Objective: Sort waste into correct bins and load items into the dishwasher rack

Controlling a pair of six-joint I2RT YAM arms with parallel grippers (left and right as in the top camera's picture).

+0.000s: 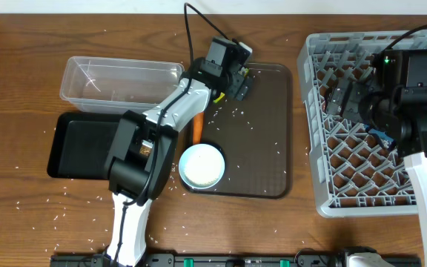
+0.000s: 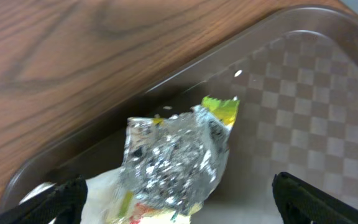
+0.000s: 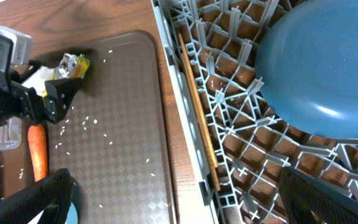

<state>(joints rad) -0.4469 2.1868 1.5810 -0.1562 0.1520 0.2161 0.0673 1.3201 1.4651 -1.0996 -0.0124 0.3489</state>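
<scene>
The green-and-silver foil wrapper (image 2: 173,155) lies in the far-left corner of the brown serving tray (image 1: 265,148), with white tissue (image 2: 104,186) beside it. My left gripper (image 2: 179,211) is open and straddles the wrapper; in the overhead view (image 1: 237,83) it hides it. The carrot (image 1: 197,127) and the white bowl (image 1: 202,165) sit on the tray's left side. The dark-blue plate (image 3: 328,68) lies in the grey rack (image 1: 325,185). My right gripper (image 3: 185,199) is open and empty over the rack's left edge. The clear tub (image 1: 117,78) and black tray (image 1: 84,144) stand at the left.
Loose rice grains (image 3: 95,121) are scattered over the serving tray and the table. A thin wooden stick (image 3: 197,106) lies along the rack's left side. The right arm (image 1: 406,81) hangs over the rack. The cups are out of view.
</scene>
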